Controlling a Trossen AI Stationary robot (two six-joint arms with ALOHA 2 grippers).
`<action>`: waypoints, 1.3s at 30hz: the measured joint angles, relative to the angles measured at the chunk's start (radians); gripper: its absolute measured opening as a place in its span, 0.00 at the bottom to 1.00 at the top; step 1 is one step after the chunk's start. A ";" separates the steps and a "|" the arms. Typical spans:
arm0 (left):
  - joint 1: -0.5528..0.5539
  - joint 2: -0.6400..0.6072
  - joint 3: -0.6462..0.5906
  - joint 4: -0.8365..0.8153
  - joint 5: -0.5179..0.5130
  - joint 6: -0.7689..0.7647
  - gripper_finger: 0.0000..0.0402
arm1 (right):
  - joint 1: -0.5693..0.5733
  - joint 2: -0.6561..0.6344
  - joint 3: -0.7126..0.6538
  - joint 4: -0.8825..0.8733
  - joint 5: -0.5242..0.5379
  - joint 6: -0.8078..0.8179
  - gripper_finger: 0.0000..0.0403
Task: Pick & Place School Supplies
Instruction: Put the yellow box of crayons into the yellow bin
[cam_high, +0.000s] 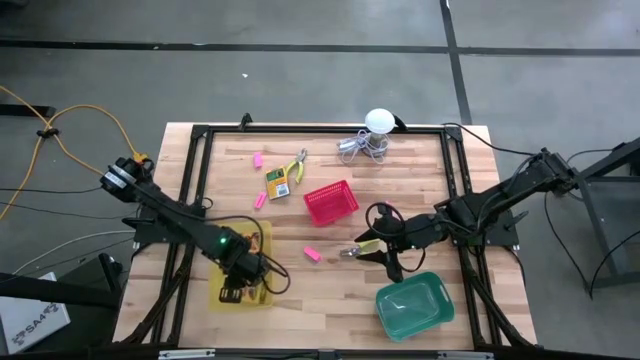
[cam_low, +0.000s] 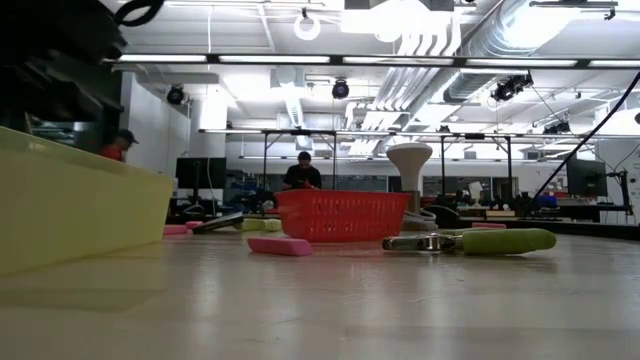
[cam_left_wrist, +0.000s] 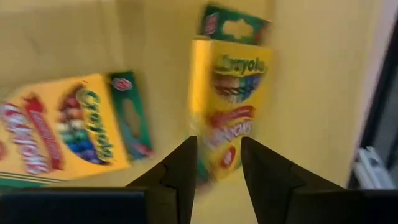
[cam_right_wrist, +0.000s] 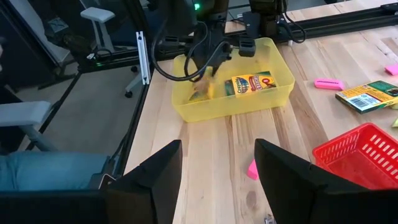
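High view: left gripper (cam_high: 240, 283) sits over the yellow tray (cam_high: 222, 292) at the table's front-left edge; right gripper (cam_high: 383, 250), jaws wide and empty, hovers by pliers (cam_high: 358, 249) near the green tray (cam_high: 412, 306).

Left wrist view: fingers parted around 1 crayon box (cam_left_wrist: 231, 102), apparently being released; a 2nd box (cam_left_wrist: 68, 127) lies beside it.

Judgement: placing step; next, lift clear.

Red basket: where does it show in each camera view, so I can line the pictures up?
High view: red basket near table centre, just right of the middle.
Low view: red basket mid-picture, standing behind a pink eraser.
Left wrist view: not in it; only crayon boxes in the yellow tray.
Right wrist view: red basket at lower right edge.
Shared landmark: yellow tray.
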 joint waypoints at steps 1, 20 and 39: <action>0.003 0.000 0.000 -0.001 -0.014 0.004 0.30 | 0.000 0.000 0.000 0.000 0.000 0.001 0.48; 0.125 -0.018 0.033 -0.011 -0.199 0.119 0.30 | -0.031 0.083 0.000 -0.006 0.027 -0.008 0.48; 0.405 -0.069 0.141 -0.002 -0.511 0.214 0.30 | -0.044 0.196 0.000 -0.009 0.035 0.002 0.48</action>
